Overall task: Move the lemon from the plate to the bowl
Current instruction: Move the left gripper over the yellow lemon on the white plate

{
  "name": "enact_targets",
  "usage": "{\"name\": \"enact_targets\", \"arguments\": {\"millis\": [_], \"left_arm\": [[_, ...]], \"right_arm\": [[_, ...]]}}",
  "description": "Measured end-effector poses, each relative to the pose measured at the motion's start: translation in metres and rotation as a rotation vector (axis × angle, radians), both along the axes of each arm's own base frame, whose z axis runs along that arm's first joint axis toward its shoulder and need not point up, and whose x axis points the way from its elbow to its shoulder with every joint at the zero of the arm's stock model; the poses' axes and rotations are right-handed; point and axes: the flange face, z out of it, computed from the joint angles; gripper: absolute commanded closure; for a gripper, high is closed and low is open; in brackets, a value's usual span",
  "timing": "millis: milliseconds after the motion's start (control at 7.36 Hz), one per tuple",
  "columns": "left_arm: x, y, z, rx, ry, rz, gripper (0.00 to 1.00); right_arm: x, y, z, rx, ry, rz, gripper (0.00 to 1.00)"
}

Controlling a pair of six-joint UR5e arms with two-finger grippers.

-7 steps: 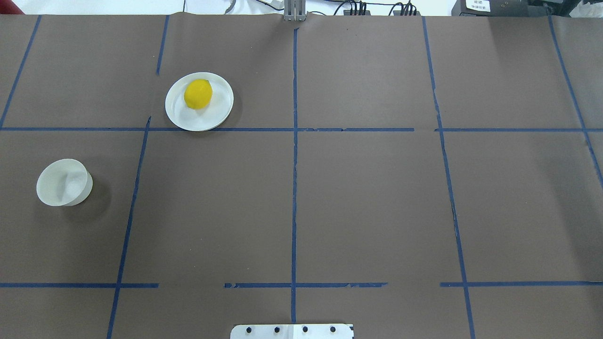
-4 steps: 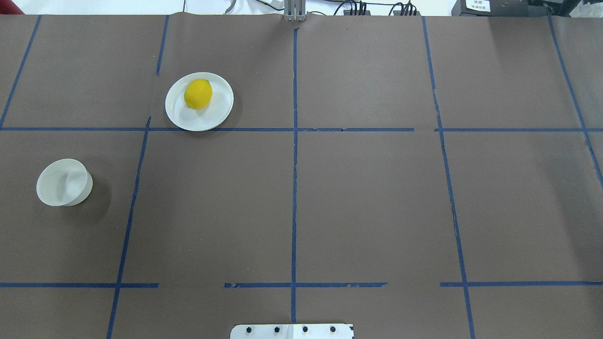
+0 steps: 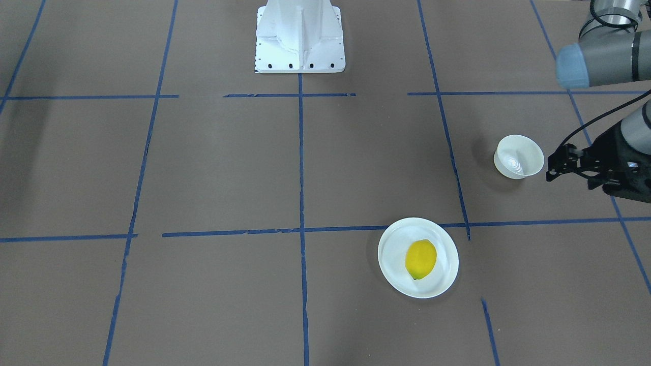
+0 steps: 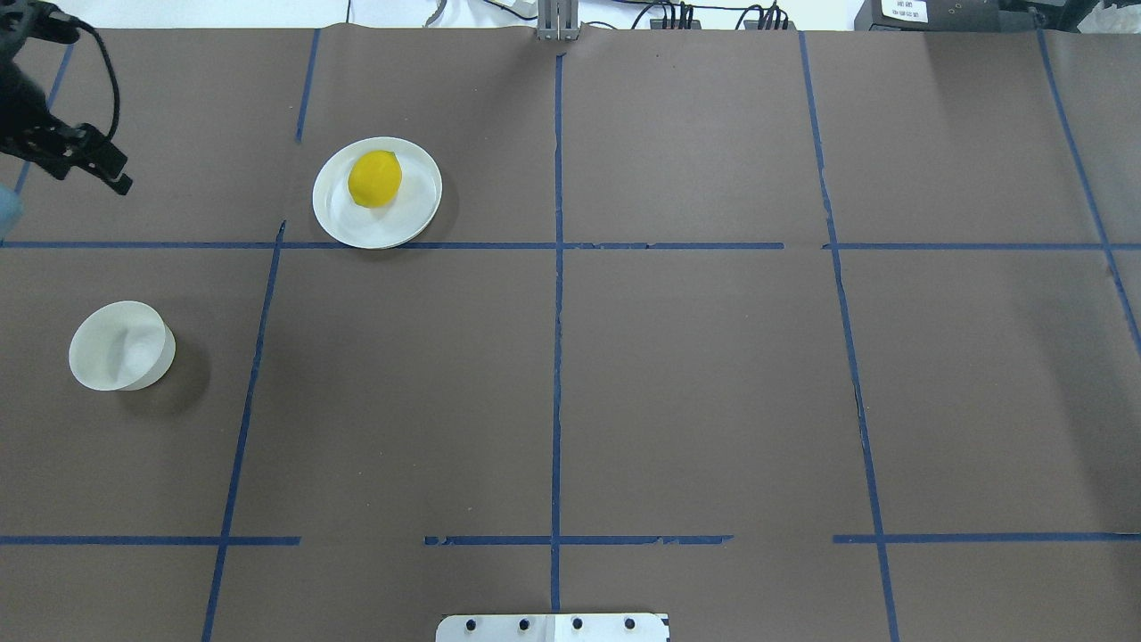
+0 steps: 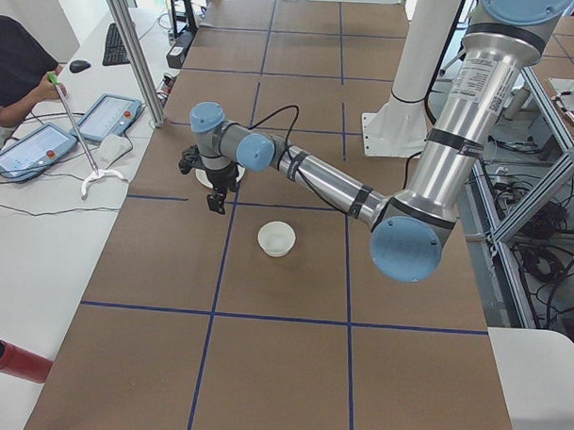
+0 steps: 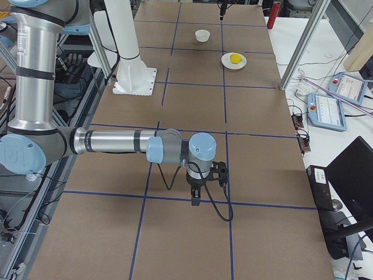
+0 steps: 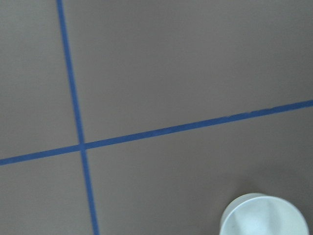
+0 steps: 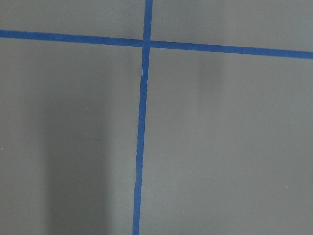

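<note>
The yellow lemon (image 3: 421, 259) lies on the flat white plate (image 3: 394, 251), far left of centre in the overhead view, lemon (image 4: 374, 178) on plate (image 4: 383, 225). The small deep white bowl (image 4: 120, 346) stands empty nearer the robot at the left edge; it also shows in the front view (image 3: 519, 156) and the left wrist view (image 7: 264, 218). My left gripper (image 4: 120, 181) hangs above the table's far left, beyond the bowl and left of the plate, and is open and empty (image 3: 550, 173). My right gripper (image 6: 195, 201) is far off on the right side; it is empty, but I cannot tell whether it is open or shut.
Blue tape lines (image 4: 556, 267) divide the brown table cover into squares. The white robot base (image 3: 300, 35) stands at the near middle edge. Tablets (image 5: 35, 150) and an operator sit at a side bench beyond the far edge.
My left arm and gripper have come into the overhead view at the top left; before, no arm showed there. Lemon, plate and bowl have not moved.
</note>
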Motion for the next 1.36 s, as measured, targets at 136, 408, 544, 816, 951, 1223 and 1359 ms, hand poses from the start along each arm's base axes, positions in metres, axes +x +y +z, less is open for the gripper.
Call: {"name": "enact_targets", "arguments": {"millis": [136, 408, 544, 816, 951, 1223, 1359], "left_arm": [[0.022, -0.012, -0.019, 0.037, 0.043, -0.002, 0.05], [0.085, -0.037, -0.035, 0.062, 0.087, -0.089, 0.06], [0.113, -0.054, -0.042, 0.067, 0.097, -0.138, 0.06], [0.172, -0.081, -0.081, 0.082, 0.117, -0.137, 0.04], [0.187, -0.087, -0.094, 0.094, 0.120, -0.124, 0.02], [0.206, -0.089, -0.093, 0.157, 0.084, -0.091, 0.01], [0.219, -0.086, -0.089, 0.183, 0.055, -0.083, 0.01]], "right_arm": [[0.000, 0.000, 0.000, 0.000, 0.000, 0.000, 0.00], [0.000, 0.000, 0.000, 0.000, 0.000, 0.000, 0.00], [0.000, 0.000, 0.000, 0.000, 0.000, 0.000, 0.00], [0.000, 0.000, 0.000, 0.000, 0.000, 0.000, 0.00], [0.000, 0.000, 0.000, 0.000, 0.000, 0.000, 0.00], [0.000, 0.000, 0.000, 0.000, 0.000, 0.000, 0.00], [0.000, 0.000, 0.000, 0.000, 0.000, 0.000, 0.00]]}}
